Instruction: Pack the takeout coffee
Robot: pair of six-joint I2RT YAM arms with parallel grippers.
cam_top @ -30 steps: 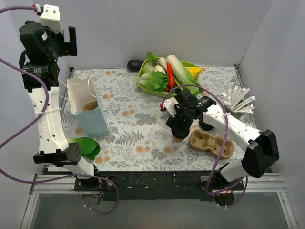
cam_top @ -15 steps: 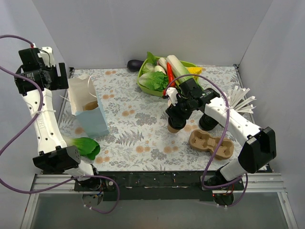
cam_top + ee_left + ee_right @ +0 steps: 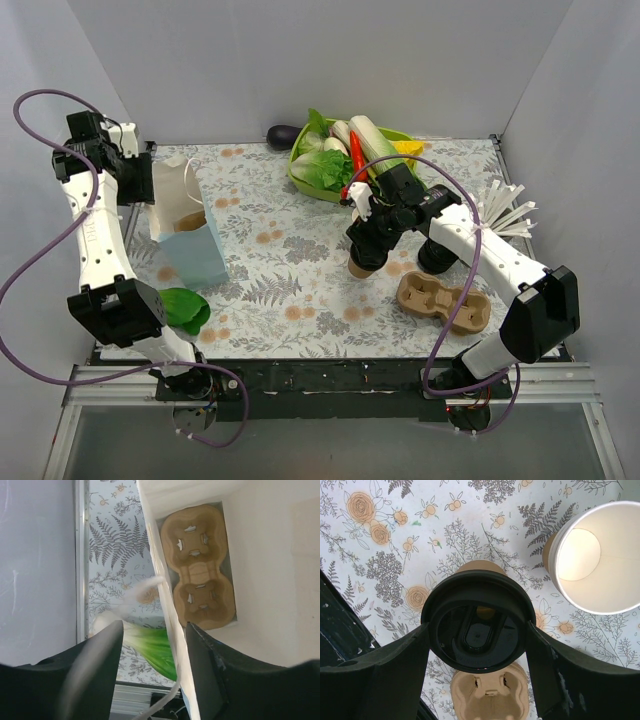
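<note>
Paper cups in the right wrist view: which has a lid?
The cup held in the right gripper, capped black; the white-lined cup beside it is open.

Left end effector (image 3: 140,165) drops from high above down to blue bag (image 3: 195,255) rim. Right end effector (image 3: 365,250) carries takeout coffee (image 3: 360,266) leftward, away from cup carrier (image 3: 445,300).

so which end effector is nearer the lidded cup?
Right. The right end effector holds the lidded cup; the left end effector is far off, over the blue bag.
</note>
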